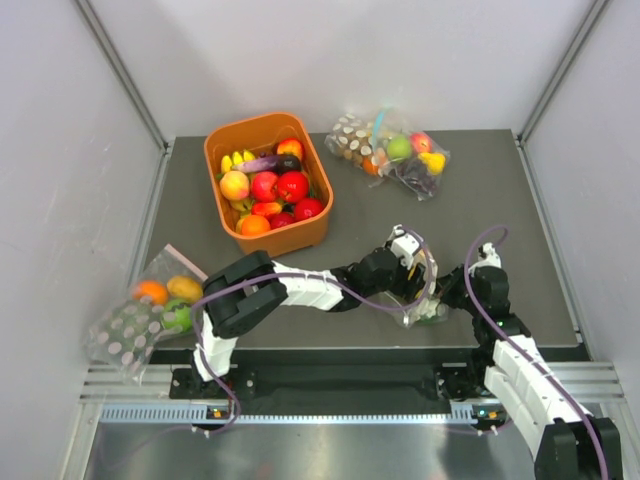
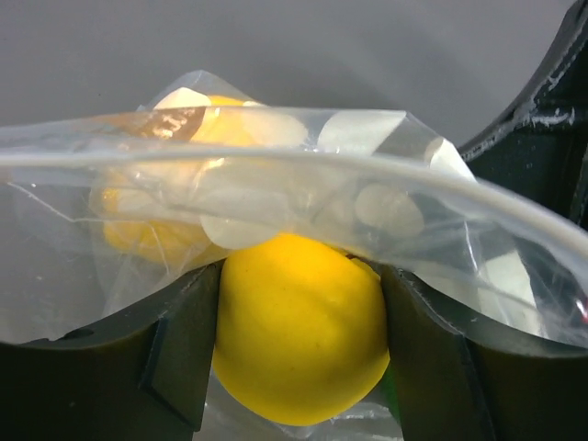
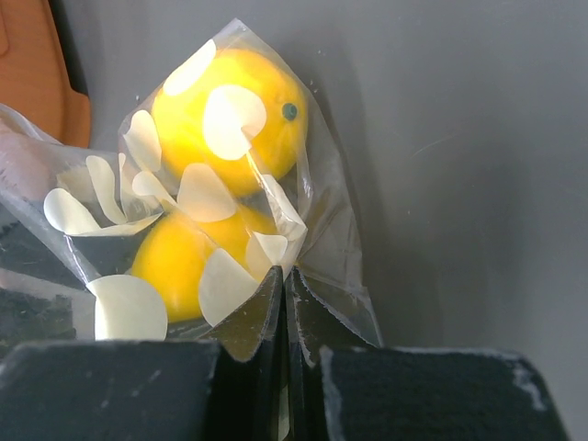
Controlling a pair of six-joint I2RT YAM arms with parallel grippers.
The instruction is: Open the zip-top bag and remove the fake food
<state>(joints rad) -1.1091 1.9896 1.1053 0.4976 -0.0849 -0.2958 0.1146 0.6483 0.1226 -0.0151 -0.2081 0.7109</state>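
The zip-top bag (image 2: pixel 386 197), clear with white dots, hangs between my two grippers near the table's front (image 1: pixel 420 303). My left gripper (image 2: pixel 301 271) reaches into its open mouth and is shut on a yellow fake fruit (image 2: pixel 299 340). A second yellow fruit (image 2: pixel 152 225) lies deeper in the bag. A sliver of green shows beside the right finger (image 2: pixel 432 358). My right gripper (image 3: pixel 285 280) is shut on an edge of the bag (image 3: pixel 317 239). Both yellow fruits (image 3: pixel 230 119) show through the plastic in the right wrist view.
An orange bin (image 1: pixel 222 145) full of toy fruit stands at the back left. A dotted bag with a green apple and grapes (image 1: pixel 392 150) lies at the back. Another dotted bag with an orange fruit (image 1: pixel 150 305) hangs over the left table edge.
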